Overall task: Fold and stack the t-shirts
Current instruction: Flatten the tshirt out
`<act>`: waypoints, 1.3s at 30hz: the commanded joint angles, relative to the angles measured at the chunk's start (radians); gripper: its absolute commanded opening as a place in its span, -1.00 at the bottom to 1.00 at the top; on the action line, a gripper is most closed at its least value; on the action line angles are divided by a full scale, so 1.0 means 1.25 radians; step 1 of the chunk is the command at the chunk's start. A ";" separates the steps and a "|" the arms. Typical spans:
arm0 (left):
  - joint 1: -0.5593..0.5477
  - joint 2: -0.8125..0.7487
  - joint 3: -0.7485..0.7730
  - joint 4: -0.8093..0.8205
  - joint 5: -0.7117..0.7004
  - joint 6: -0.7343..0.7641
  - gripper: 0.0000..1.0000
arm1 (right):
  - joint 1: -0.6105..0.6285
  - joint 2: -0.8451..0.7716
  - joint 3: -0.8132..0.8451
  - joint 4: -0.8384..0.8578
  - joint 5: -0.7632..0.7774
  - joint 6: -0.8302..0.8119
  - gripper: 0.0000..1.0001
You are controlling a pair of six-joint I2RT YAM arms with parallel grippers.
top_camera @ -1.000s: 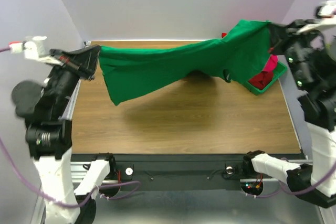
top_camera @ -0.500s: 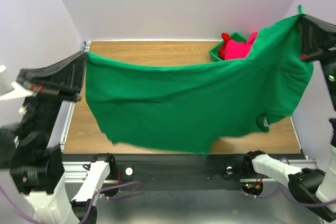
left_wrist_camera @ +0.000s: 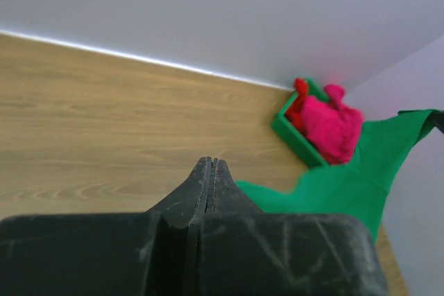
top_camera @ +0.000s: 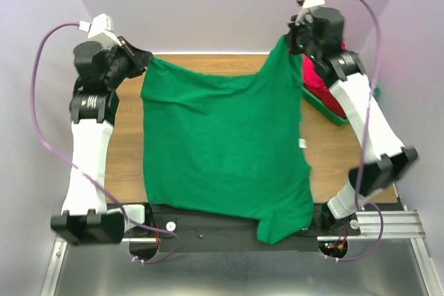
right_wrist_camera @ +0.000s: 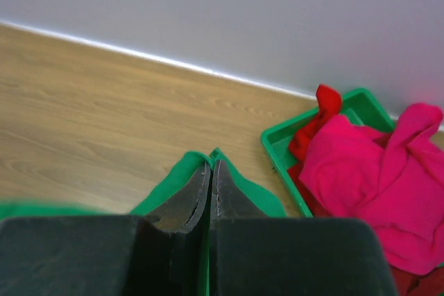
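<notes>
The green t-shirt [top_camera: 225,147] is stretched between both grippers and hangs down over the table, its lower edge past the near edge. My left gripper [top_camera: 144,60] is shut on its far left corner; in the left wrist view [left_wrist_camera: 210,162] the jaws are pressed together and green cloth [left_wrist_camera: 347,185] trails to the right. My right gripper [top_camera: 290,41] is shut on the far right corner; green cloth [right_wrist_camera: 239,181] wraps its tips [right_wrist_camera: 211,166]. The pink t-shirt [right_wrist_camera: 374,171] and the red t-shirt [right_wrist_camera: 316,126] lie crumpled in the green bin [right_wrist_camera: 281,154].
The green bin [top_camera: 336,116] stands at the table's far right, partly behind my right arm. The wooden table [top_camera: 125,150] shows left of the shirt and at the right [top_camera: 340,150]. Walls close in behind and at both sides.
Both arms have moved closer together and lower, carrying the shirt. It now hangs flat, lengthwise toward the near edge, instead of stretched wide.
</notes>
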 commanded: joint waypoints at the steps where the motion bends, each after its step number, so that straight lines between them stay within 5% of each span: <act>1: 0.003 0.028 0.068 0.056 -0.030 0.075 -1.00 | -0.002 0.064 0.157 0.090 0.006 -0.022 -0.99; 11: 0.003 0.081 0.200 0.056 -0.064 0.097 -1.00 | -0.001 0.111 0.262 0.091 -0.029 -0.042 -0.99; 27: 0.003 -0.207 0.183 0.096 -0.001 0.026 -1.00 | -0.002 -0.249 0.167 0.094 -0.047 -0.092 -0.99; 39: 0.003 -0.295 0.203 0.062 -0.003 -0.017 -1.00 | -0.002 -0.313 0.216 0.088 -0.064 -0.114 -0.99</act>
